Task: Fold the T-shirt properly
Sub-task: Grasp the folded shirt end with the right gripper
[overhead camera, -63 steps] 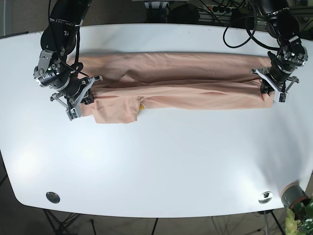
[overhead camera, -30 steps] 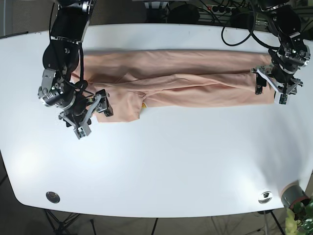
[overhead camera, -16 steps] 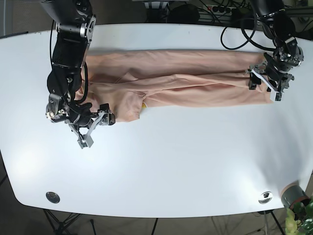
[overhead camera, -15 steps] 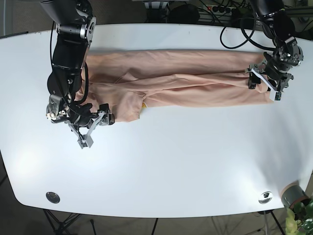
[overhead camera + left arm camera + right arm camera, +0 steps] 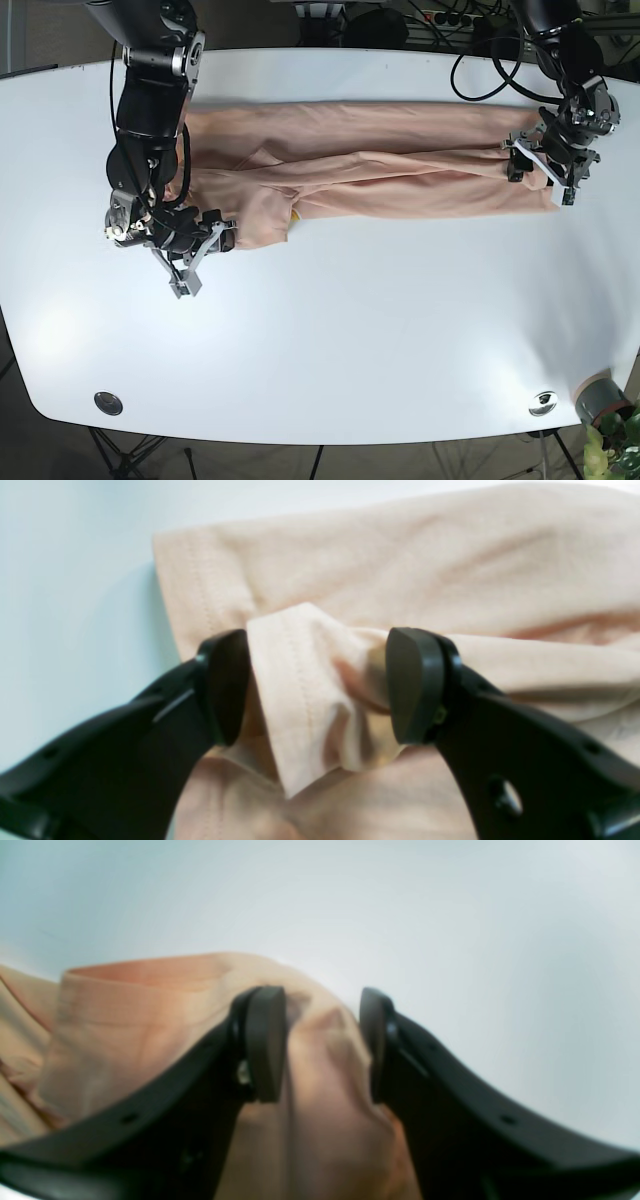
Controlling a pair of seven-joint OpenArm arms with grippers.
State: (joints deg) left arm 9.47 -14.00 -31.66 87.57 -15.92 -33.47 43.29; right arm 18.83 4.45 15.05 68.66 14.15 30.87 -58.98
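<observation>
Since half a second back, right gripper has slid a little toward mid-surface along the shirt's near edge; left gripper sits where it was at the far end.

Right wrist view: my jaws stand partly apart, a bunched ridge of T-shirt between the two pads, cloth touching both. Not clamped flat; a loose pinch.

Left wrist view: jaws wider apart, a raised fold of hem with visible stitching standing between them. Both pads meet the cloth. Bare surface just beside the hem.

Base view: T-shirt lies as a long peach band across the far half of the surface, one gripper at each end. Small yellow spot shows at the near edge by the lower flap, too small to identify.

Surface is white, glossy, rounded corners. Two round metal fittings near the front corners.

Beyond the surface: black cables trailing over the far edge, dark floor, tripod legs under the front edge, a bit of green plant at one front corner.
</observation>
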